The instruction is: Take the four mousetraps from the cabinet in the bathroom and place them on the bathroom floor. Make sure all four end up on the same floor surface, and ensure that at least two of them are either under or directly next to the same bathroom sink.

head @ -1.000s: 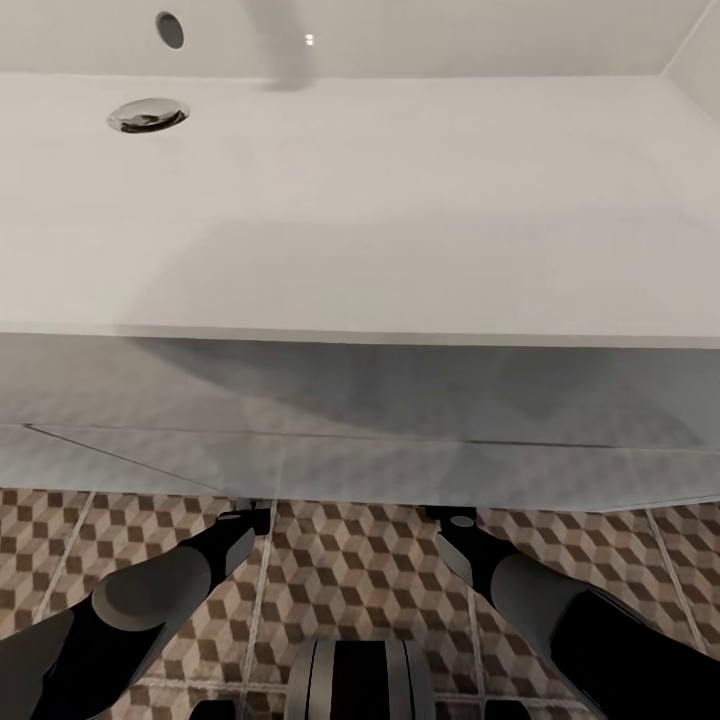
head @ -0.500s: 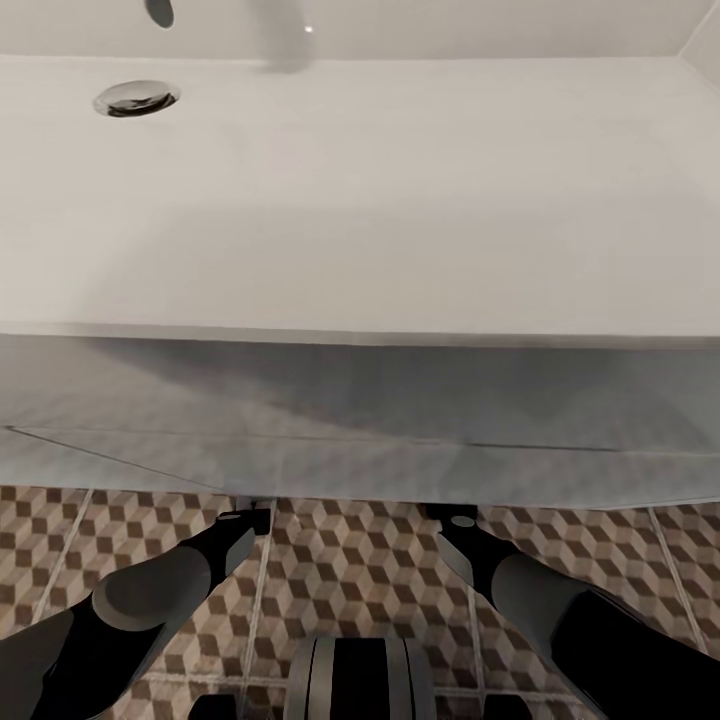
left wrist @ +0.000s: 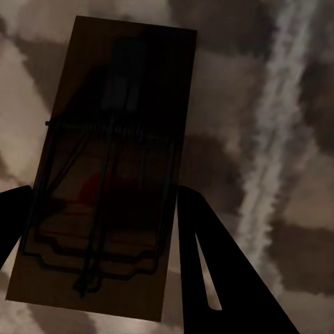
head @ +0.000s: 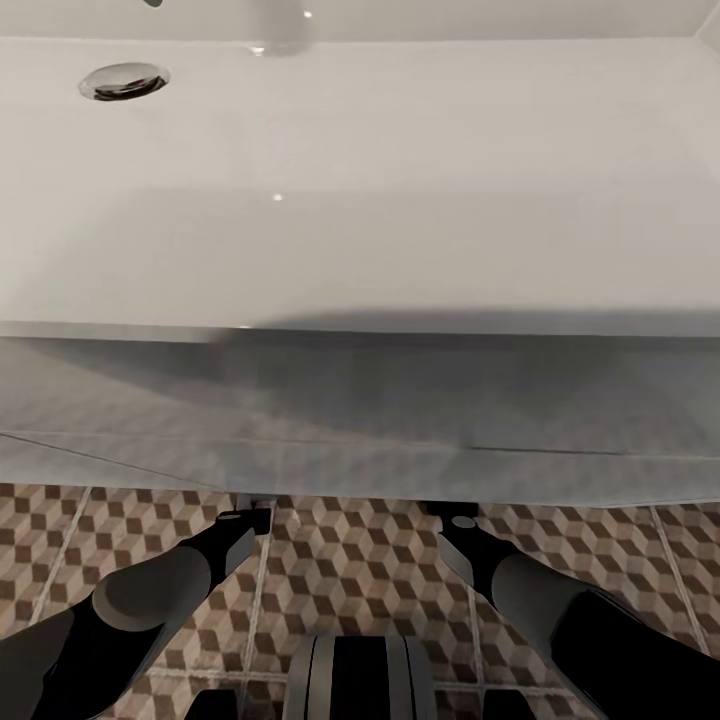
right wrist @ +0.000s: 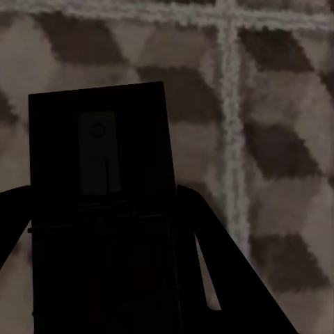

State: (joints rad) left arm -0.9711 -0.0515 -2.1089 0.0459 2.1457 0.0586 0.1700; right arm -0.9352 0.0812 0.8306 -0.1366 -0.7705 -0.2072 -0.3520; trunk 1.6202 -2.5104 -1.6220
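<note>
White and broad, a sink basin (head: 400, 180) is filling the upper half of the head view, its chrome drain (head: 124, 80) sitting at the far left corner, and below its front edge a pale vanity front (head: 360, 420) is dropping toward the bathroom floor (head: 350, 570) with its cube-patterned tiles. Both forearms are reaching forward beneath that vanity — the left arm (head: 150, 600) and the right arm (head: 540, 600) are disappearing under its lower edge, so their ends are hidden from the head camera. Seen from the left wrist, the left pincer (left wrist: 97, 229) is pinching a mousetrap (left wrist: 111, 160) between its dark fingers (left wrist: 216, 271), the plate's wire bar and spring facing the camera, with the tiles and a pale grout line (left wrist: 271, 139) lying behind it. From the right wrist, the right pincer (right wrist: 97, 236) is likewise gripping a second mousetrap (right wrist: 101, 174) — a dark plate with a small pale tab — above the same patterned tiles.
</note>
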